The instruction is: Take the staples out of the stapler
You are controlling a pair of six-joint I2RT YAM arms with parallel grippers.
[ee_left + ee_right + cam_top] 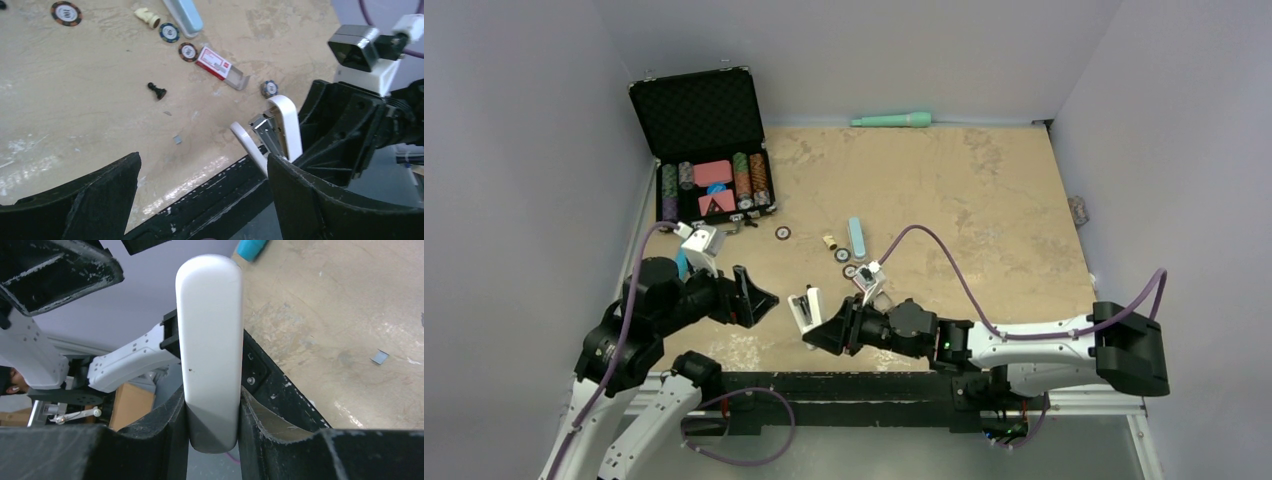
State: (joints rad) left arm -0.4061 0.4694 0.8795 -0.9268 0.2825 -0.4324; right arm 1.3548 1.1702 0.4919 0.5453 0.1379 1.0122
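Both jaws of right gripper (212,412) clamp stapler (208,335).

Soft, even overhead light; corners dim. Faint shadows on bench (984,200). Top view sharp. Wrist views softer, foreground blurry; white stapler (209,340) slightly washed out.

Top camera high above table (984,200), wrist cameras close, both seeing stapler (286,122)
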